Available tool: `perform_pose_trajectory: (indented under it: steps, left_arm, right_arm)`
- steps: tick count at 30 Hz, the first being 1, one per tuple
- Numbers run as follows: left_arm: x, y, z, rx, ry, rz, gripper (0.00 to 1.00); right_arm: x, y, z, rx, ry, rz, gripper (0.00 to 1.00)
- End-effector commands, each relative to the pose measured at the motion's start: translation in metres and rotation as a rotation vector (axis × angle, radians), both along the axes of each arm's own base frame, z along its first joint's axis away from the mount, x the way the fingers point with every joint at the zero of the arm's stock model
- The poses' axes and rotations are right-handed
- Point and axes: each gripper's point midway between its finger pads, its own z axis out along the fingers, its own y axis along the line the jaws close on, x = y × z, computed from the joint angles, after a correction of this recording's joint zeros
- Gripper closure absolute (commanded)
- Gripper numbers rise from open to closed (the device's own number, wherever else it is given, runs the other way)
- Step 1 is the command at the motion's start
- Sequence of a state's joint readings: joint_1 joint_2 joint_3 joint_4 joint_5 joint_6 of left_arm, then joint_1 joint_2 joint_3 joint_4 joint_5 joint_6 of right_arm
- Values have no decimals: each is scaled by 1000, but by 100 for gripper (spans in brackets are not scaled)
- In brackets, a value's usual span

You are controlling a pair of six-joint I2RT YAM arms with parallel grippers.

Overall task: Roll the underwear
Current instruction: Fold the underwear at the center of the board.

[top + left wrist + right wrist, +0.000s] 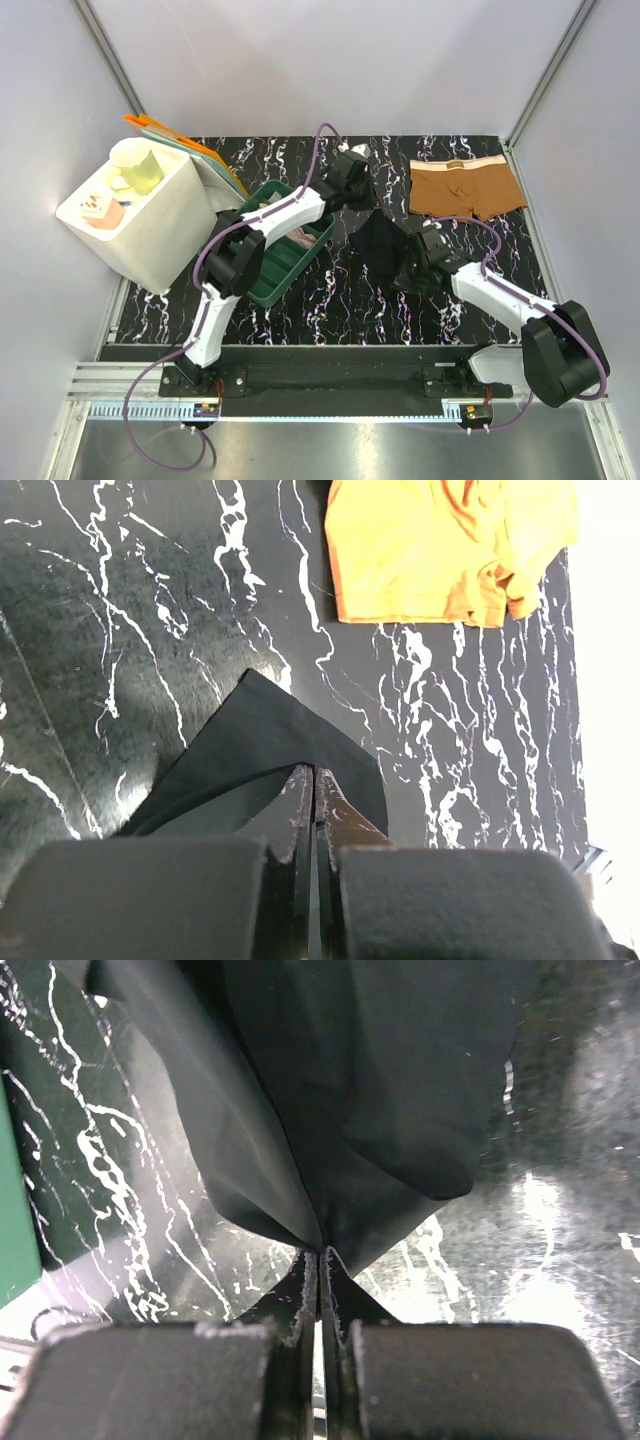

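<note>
A: How did the left pincer (314,772) stand?

B: Its jaws were pressed together on an edge of the black underwear (270,735). The pointed corner of the fabric reached out just ahead of the tips, over the marbled table (120,630).

A: And beyond that?

B: The brown underwear (440,550) lay spread flat farther ahead and to the right, well apart from the black pair.

A: What about the right pincer (320,1253)?

B: It was closed too, clamped on the same black fabric. The cloth gathered into folds at its tips and spread away ahead of it.

A: Was anything beside it?

B: The wall of a green basket (8,1200) showed off to its left.
</note>
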State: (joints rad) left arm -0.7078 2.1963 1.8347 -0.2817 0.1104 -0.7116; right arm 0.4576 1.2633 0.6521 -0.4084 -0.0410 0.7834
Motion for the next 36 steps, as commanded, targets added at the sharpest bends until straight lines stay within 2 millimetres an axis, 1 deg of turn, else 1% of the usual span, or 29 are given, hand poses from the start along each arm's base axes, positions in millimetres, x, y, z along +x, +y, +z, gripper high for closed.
perform_pose_trajectory:
  steps: [1, 5, 11, 17, 19, 21, 22, 23, 24, 25, 26, 27, 28, 29, 30, 31, 32, 33, 34, 35, 36]
  left_arm:
    - [8, -16, 10, -47, -36, -41, 100]
    - [12, -22, 4, -50, -32, -51, 100]
    - [18, -28, -1, -52, -37, -56, 100]
    - [21, -39, -5, -70, -44, -52, 100]
    - [24, -43, -5, -87, -52, -45, 100]
    - [27, -47, -3, -107, -60, -50, 100]
    - [27, -51, 0, -124, -70, -58, 96]
    - [28, -52, 3, -133, -77, -61, 89]
    - [28, -54, 6, -140, -84, -60, 66]
    - [30, -55, 14, -155, -102, -57, 54]
    - [30, -56, 17, -159, -108, -54, 45]
    - [29, -56, 20, -163, -112, -54, 42]
    - [29, -56, 26, -169, -119, -54, 36]
    - [28, -55, 29, -170, -123, -55, 33]
    - [27, -54, 39, -178, -134, -53, 30]
    - [25, -52, 36, -174, -130, -55, 27]
    - [23, -51, 37, -173, -129, -58, 27]
    - [21, -50, 45, -180, -140, -59, 26]
    - [17, -47, 37, -167, -125, -62, 25]
    - [13, -47, 36, -167, -121, -68, 25]
    - [11, -44, 41, -170, -123, -66, 24]
  right_arm:
    - [9, -11, 2, -41, -18, -19, 100]
    - [11, -19, -3, -73, -17, -40, 100]
    - [11, -25, -9, -96, -2, -55, 100]
    - [14, -29, -9, -115, -10, -74, 100]
    - [15, -33, -8, -135, -16, -87, 94]
    - [18, -38, -6, -158, -24, -99, 84]
    - [18, -41, -4, -171, -20, -104, 74]
    - [19, -44, -3, -185, -24, -114, 70]
    - [19, -46, -2, -193, -24, -121, 66]
    - [20, -48, -1, -198, -26, -127, 56]
    - [22, -50, -1, -205, -27, -133, 51]
    - [23, -51, 1, -209, -25, -138, 45]
    - [24, -52, -1, -214, -20, -138, 36]
    - [25, -52, -1, -216, -19, -137, 31]
    - [26, -52, 0, -219, -21, -136, 28]
    - [27, -53, -2, -226, -16, -133, 26]
    - [28, -53, -3, -226, -12, -131, 23]
    - [29, -52, -3, -227, -11, -121, 22]
    - [29, -52, -4, -231, -6, -119, 22]
    - [30, -52, -5, -227, -6, -114, 23]
    - [30, -51, -5, -227, -7, -109, 23]
